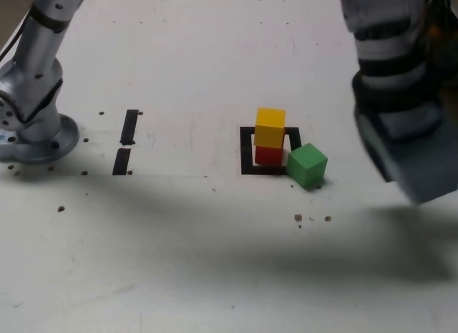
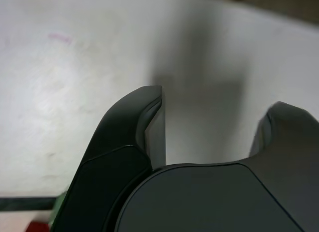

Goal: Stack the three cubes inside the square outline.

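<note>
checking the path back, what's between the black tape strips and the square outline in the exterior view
Only bare, lightly speckled table, as the exterior view shows.

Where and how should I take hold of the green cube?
Come from above and pinch two opposite upright faces of the green cube, with the pincer turned to match: it sits askew, corner towards the outline. Keep the jaws clear of the yellow-on-red stack.
</note>
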Controlling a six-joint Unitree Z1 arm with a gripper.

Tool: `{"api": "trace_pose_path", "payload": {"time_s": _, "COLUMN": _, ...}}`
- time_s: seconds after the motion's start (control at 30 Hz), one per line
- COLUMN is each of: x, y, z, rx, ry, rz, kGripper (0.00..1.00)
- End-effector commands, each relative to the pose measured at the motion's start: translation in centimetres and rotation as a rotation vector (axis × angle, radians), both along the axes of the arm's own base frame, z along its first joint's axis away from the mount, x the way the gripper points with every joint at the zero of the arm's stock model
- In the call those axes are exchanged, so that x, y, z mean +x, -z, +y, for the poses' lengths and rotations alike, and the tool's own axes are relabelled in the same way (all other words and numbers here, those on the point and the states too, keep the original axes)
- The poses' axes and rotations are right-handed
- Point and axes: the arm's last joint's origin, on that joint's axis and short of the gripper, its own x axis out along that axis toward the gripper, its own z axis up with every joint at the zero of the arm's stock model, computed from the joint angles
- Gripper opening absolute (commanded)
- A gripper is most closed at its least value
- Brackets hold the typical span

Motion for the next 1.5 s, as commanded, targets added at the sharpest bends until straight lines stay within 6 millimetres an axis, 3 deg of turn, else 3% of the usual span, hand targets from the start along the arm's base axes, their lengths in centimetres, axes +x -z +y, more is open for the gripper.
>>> {"api": "trace_pose_path", "payload": {"time_s": 0.0, "x": -0.2, "y": -1.5, "z": 0.5, "rx": -0.082, "ry": -0.048, "rz": -0.051, "kGripper": 0.96}}
{"api": "trace_pose_path", "payload": {"time_s": 0.23, "x": -0.7, "y": -4.1, "z": 1.7, "rx": -0.274, "ry": -0.127, "rz": -0.114, "kGripper": 0.99}}
{"api": "trace_pose_path", "payload": {"time_s": 0.53, "x": -2.7, "y": -2.9, "z": 3.7, "rx": -0.383, "ry": -0.253, "rz": -0.002, "kGripper": 0.99}}
{"api": "trace_pose_path", "payload": {"time_s": 0.77, "x": -4.4, "y": -5.4, "z": 3.1, "rx": -0.402, "ry": -0.361, "rz": -0.006, "kGripper": 0.98}}
{"api": "trace_pose_path", "payload": {"time_s": 0.9, "x": -5.0, "y": -7.5, "z": 2.3, "rx": -0.341, "ry": -0.564, "rz": -0.012, "kGripper": 0.98}}
{"api": "trace_pose_path", "payload": {"time_s": 1.1, "x": -6.9, "y": -9.9, "z": 2.3, "rx": -0.103, "ry": -0.872, "rz": 0.112, "kGripper": 0.97}}
{"api": "trace_pose_path", "payload": {"time_s": 1.47, "x": -8.4, "y": -8.6, "z": 1.9, "rx": 0.023, "ry": -1.150, "rz": 0.369, "kGripper": 0.99}}
